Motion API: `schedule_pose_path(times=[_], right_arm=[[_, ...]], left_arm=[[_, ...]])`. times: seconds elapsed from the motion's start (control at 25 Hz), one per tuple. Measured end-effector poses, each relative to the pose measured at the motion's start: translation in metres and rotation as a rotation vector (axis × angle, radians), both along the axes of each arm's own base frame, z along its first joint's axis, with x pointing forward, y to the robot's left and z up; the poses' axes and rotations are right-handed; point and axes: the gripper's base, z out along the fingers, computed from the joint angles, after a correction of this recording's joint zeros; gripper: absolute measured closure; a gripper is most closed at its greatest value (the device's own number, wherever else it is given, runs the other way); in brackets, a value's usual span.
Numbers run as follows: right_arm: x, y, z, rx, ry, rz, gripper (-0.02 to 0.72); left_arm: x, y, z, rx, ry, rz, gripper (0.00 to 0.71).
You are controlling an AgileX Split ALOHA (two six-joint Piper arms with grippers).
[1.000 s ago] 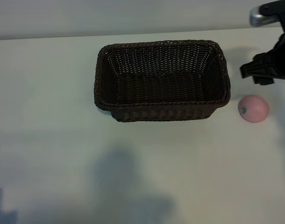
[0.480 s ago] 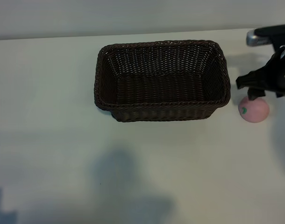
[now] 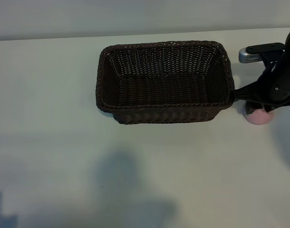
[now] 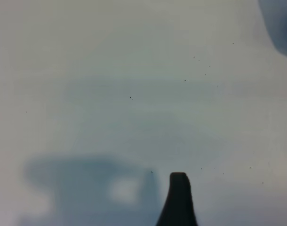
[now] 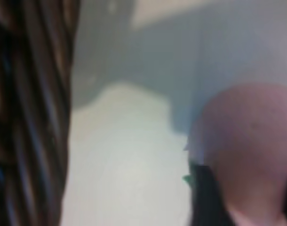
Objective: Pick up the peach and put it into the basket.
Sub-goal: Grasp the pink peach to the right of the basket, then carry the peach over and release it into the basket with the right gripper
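Note:
The pale-pink peach (image 3: pixel 258 118) rests on the white table just right of the basket (image 3: pixel 164 108), a dark-brown wicker one that stands empty. My right gripper (image 3: pixel 259 107) is down over the peach and hides most of it from above. In the right wrist view the peach (image 5: pixel 247 136) fills the space between the jaws, and a dark finger (image 5: pixel 204 197) lies against its side by the green mark; the gripper is closing on the peach. The basket's woven wall (image 5: pixel 30 117) is close beside it. My left gripper (image 4: pixel 148 219) is open over bare table, with one fingertip (image 4: pixel 179 193) showing.
The white table (image 3: pixel 64 142) stretches in front of and to the left of the basket. The right arm's silver-and-black link (image 3: pixel 259 51) hangs over the table's far right, close to the basket's right end.
My right gripper has come down and a little leftward from behind the peach onto it, and its jaws have closed in. The peach and basket have not moved.

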Motion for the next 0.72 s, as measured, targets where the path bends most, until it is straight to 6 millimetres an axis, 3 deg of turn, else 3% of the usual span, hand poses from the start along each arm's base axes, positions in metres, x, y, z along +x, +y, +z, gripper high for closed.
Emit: schedule_pose_path(times=[0.12, 0.2, 0.48, 0.6, 0.72], right_arm=[[0.000, 0.000, 0.000, -0.003, -0.001, 0.001, 0.564], [0.000, 0.000, 0.000, -0.005, 0.000, 0.003, 0.640], [-0.004, -0.002, 0.010, -0.027, 0.004, 0.022, 0.663], [-0.009, -0.003, 0.034, -0.033, -0.045, 0.028, 0.663], [-0.012, -0.003, 0.071, -0.031, -0.122, 0.027, 0.663]], left_arm=[[0.000, 0.000, 0.000, 0.000, 0.000, 0.000, 0.113], [0.000, 0.000, 0.000, 0.000, 0.000, 0.000, 0.113], [0.000, 0.000, 0.000, 0.000, 0.000, 0.000, 0.113], [0.000, 0.000, 0.000, 0.000, 0.000, 0.000, 0.113], [0.000, 0.000, 0.000, 0.000, 0.000, 0.000, 0.113]])
